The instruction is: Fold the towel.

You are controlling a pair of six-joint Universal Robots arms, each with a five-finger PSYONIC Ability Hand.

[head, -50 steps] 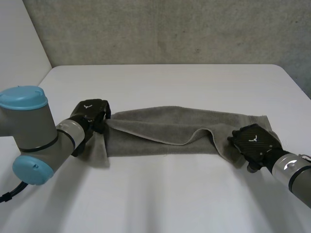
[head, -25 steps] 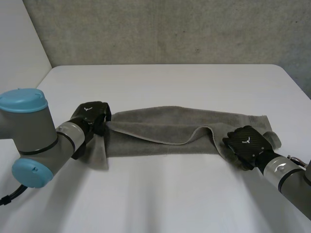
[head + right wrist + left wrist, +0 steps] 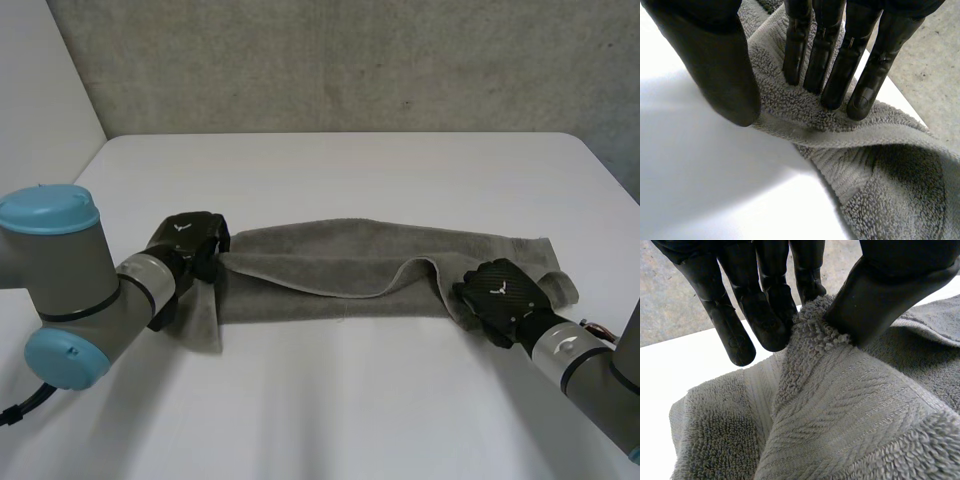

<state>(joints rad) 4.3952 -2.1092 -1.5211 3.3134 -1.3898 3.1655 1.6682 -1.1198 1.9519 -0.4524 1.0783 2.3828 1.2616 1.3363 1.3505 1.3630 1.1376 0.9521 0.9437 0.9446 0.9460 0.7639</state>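
Observation:
A grey towel [image 3: 340, 265] lies stretched sideways across the white table [image 3: 350, 170], with a loose fold along its front edge near the middle. My left hand [image 3: 185, 240] holds its left end slightly raised, and a flap hangs down beside the wrist. In the left wrist view the fingers [image 3: 760, 315] and thumb [image 3: 890, 285] pinch a bunched edge of the towel [image 3: 840, 405]. My right hand [image 3: 500, 295] sits on the towel's right end. There its straight fingers [image 3: 830, 65] press the towel [image 3: 880, 185] near its hem, and the thumb [image 3: 720, 65] closes against the hem from the table side.
A grey wall [image 3: 330, 60] runs behind the table's far edge. Bare white tabletop lies in front of the towel [image 3: 330, 400] and behind it. The table's left edge [image 3: 90, 160] is near my left arm.
My right hand has slid a little left along the towel's right end and its fingers and thumb have drawn together on the cloth. The left hand has stayed put.

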